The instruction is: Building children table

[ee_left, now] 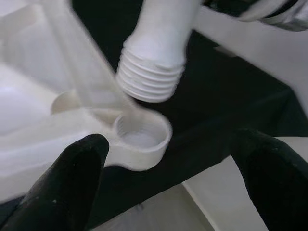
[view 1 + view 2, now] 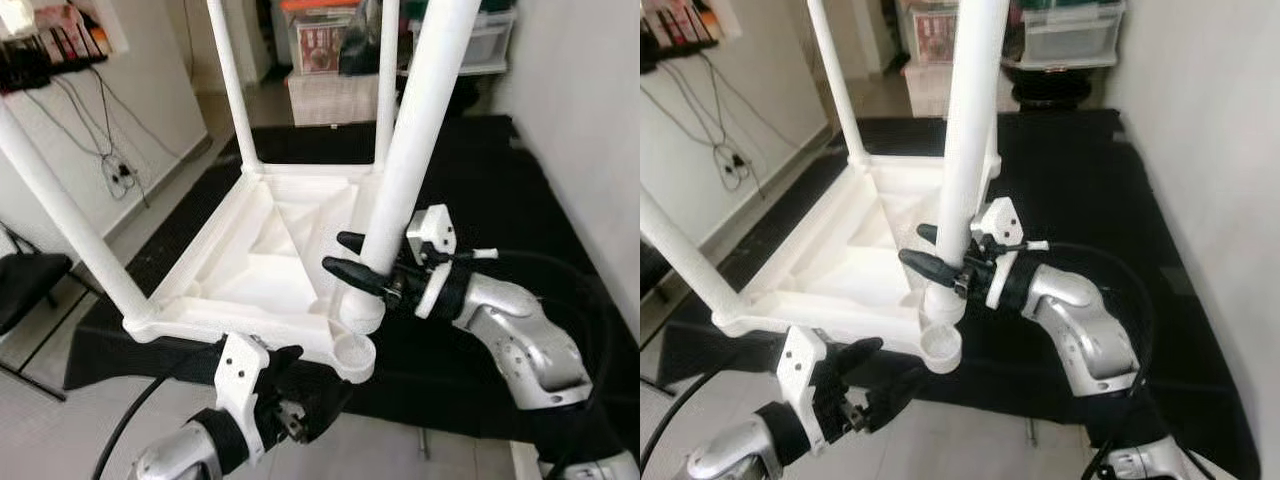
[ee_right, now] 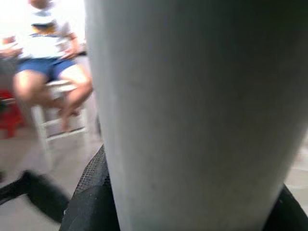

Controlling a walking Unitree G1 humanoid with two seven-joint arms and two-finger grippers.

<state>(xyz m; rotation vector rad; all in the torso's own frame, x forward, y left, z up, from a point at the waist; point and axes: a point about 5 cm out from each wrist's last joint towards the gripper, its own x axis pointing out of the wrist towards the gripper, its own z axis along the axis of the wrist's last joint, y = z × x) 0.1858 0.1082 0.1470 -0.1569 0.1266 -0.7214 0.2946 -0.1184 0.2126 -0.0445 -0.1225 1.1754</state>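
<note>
Left claw [image 2: 300,372]: nearest me, black fingers spread, released, just under the corner socket [image 1: 142,139].
Mat [image 2: 480,180]: black, flat, beneath everything.
Desk [image 2: 260,270]: white moulded plastic, upside down, ribbed underside; three legs cut off above.
Loose leg [image 2: 420,150]: smooth tube, threaded end above socket.
Right claw [image 2: 352,258]: I see it clenched around the loose leg.

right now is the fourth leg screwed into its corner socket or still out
Out. The leg's threaded end hangs just above the empty socket, held by the right gripper.
</note>
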